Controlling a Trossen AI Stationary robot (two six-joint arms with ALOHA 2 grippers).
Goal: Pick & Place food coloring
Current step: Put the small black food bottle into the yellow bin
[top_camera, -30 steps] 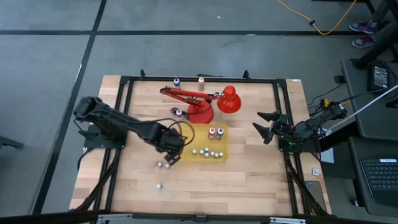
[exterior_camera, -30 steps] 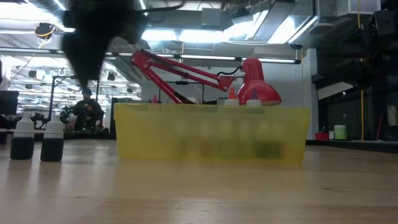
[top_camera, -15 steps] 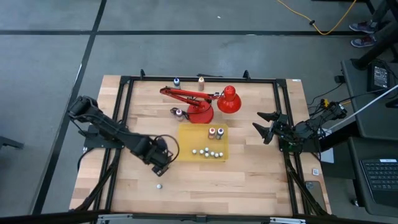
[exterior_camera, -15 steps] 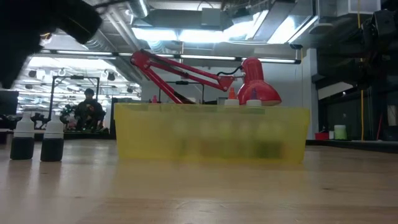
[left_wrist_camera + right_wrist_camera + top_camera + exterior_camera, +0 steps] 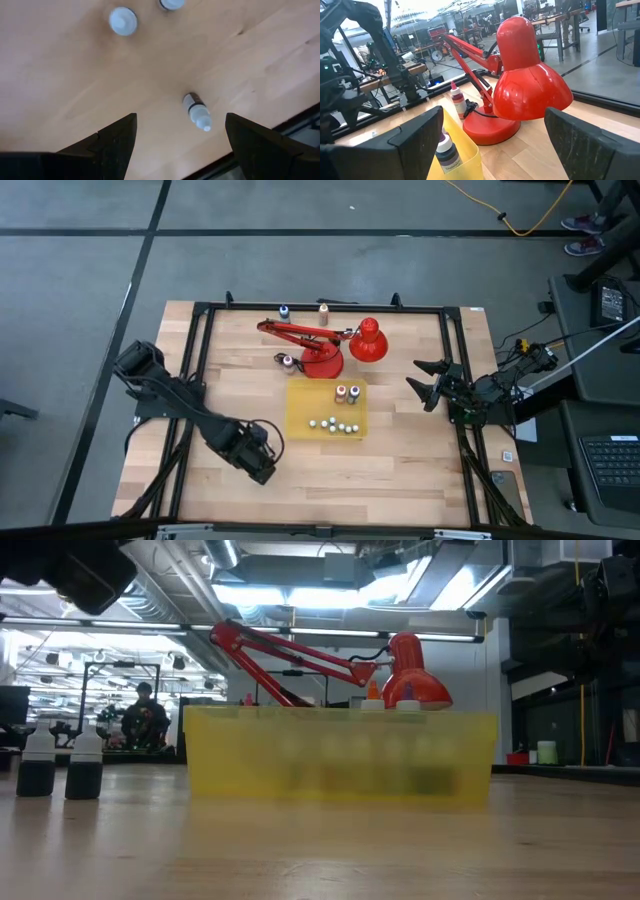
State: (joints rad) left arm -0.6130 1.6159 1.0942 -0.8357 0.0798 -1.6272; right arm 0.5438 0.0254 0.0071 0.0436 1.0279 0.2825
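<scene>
We have our left gripper out over the near left part of the worktop, fingers spread apart and holding nothing; its wrist view looks down between them at one food coloring bottle standing on the bare wood close to the worktop's near edge, with two more standing upright just beyond it. In the low view those two standing bottles show dark liquid under pale caps, near the left edge and clear of the tray. So, as we judge it, at least three bottles are not yet placed, and the one closest to the near edge looks to be the next pick. Further in, at the middle of the worktop, the yellow tray already carries a row of small pale caps and two bottles, one of them orange-topped, toward its far side, so a good share of the work seems done. Beyond the tray, the red desk lamp stands with one bottle just beside its base and two more by the far edge; whether those count as work left we cannot tell. Our right gripper waits at the right edge, fingers apart and empty.
</scene>
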